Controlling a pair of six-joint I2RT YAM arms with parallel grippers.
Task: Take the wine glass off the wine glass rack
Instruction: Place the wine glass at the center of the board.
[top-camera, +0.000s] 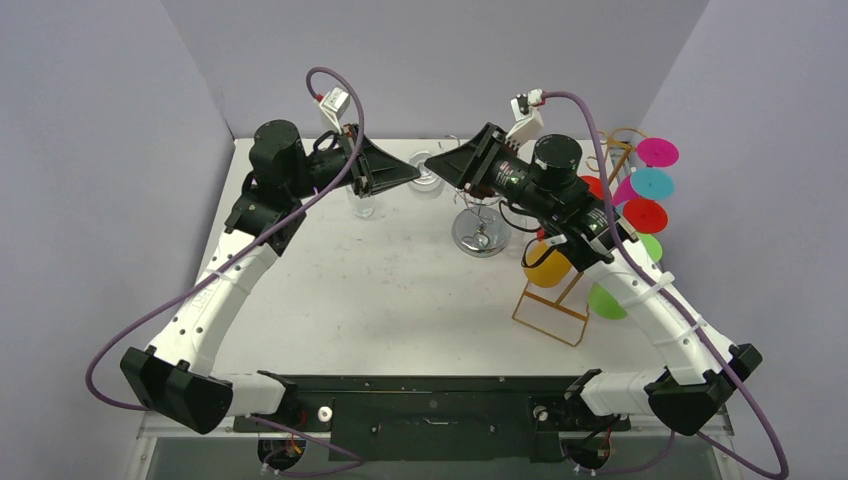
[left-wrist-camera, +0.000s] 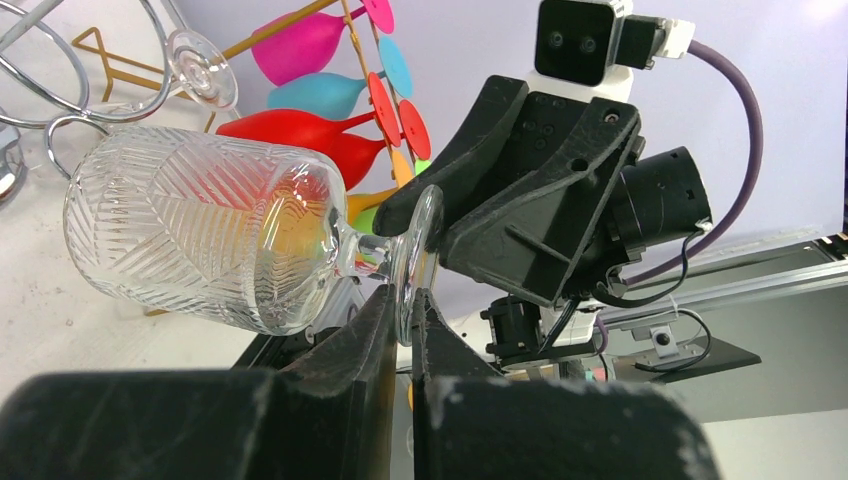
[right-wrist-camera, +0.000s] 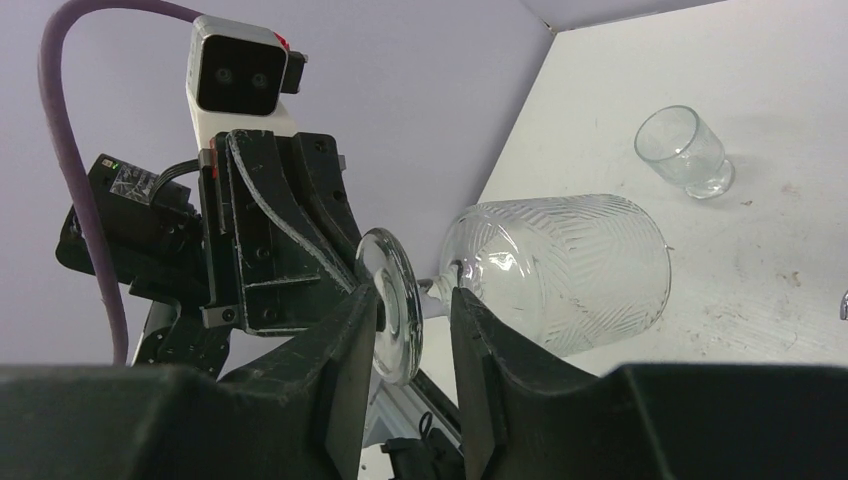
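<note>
Clear cut-pattern wine glass (left-wrist-camera: 200, 230), upside down in mid-air, seemingly free of the chrome rack (top-camera: 481, 235) beside it.

My top camera looked steeply down from above and behind the two arm bases (top-camera: 180, 385) and took in the whole white table (top-camera: 400, 310). The left wrist camera sat very near behind the black left gripper (left-wrist-camera: 403, 300) and faced across toward the right arm (left-wrist-camera: 560, 180). The right wrist camera, equally near behind the black right gripper (right-wrist-camera: 415, 300), faced back toward the left arm (right-wrist-camera: 260, 230). Both wrist views shared the clear cut-pattern wine glass (left-wrist-camera: 200, 230), seen from opposite sides.
</note>
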